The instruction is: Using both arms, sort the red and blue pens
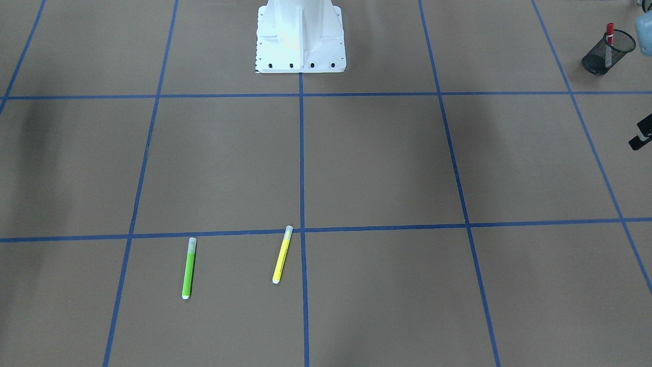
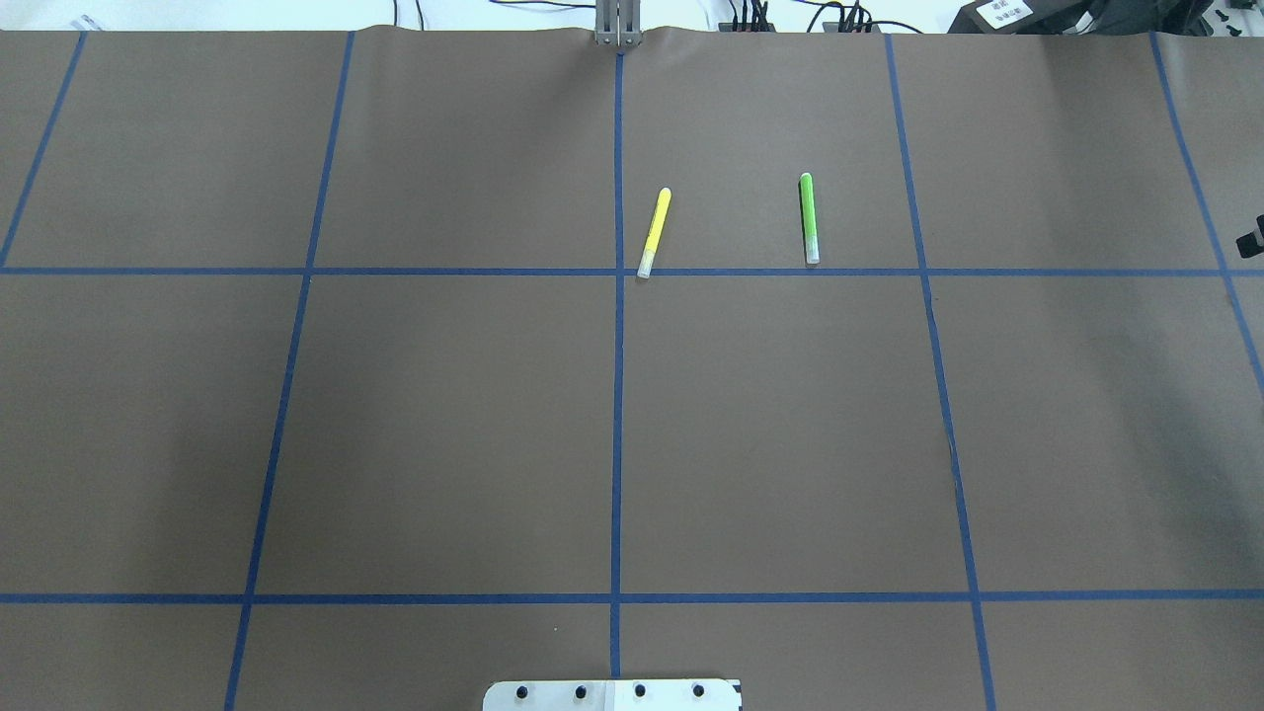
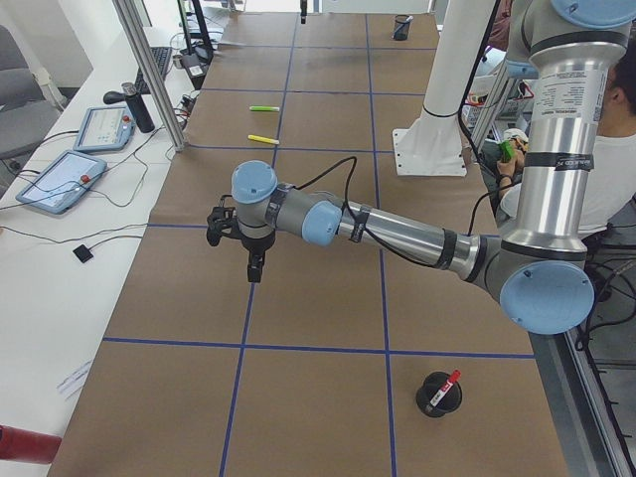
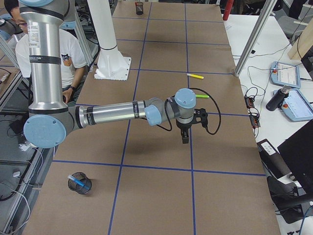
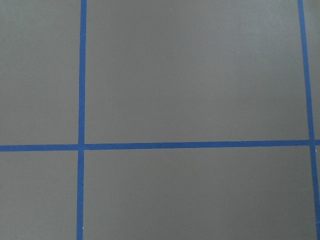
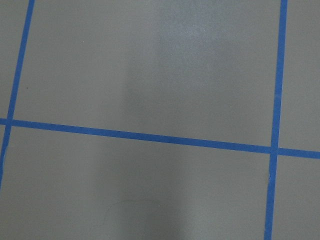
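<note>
The red pen (image 1: 609,36) stands cap up in a black mesh cup (image 1: 607,52) at the table's end on my left; it shows too in the exterior left view as the red pen (image 3: 444,387). The blue pen (image 4: 78,182) lies inside a second mesh cup (image 4: 80,183) at the end on my right. My left gripper (image 3: 255,270) hangs over bare table, far from its cup. My right gripper (image 4: 185,138) hangs likewise above the table. Both are open. Nothing shows between the fingers. Both wrist views show only paper and tape.
A lime green pen (image 2: 808,217) and a yellow pen (image 2: 655,232) lie on the far side of the brown table, near a blue tape line. The white pedestal (image 1: 300,35) stands at the robot's side. A person sits beside the table (image 4: 49,54).
</note>
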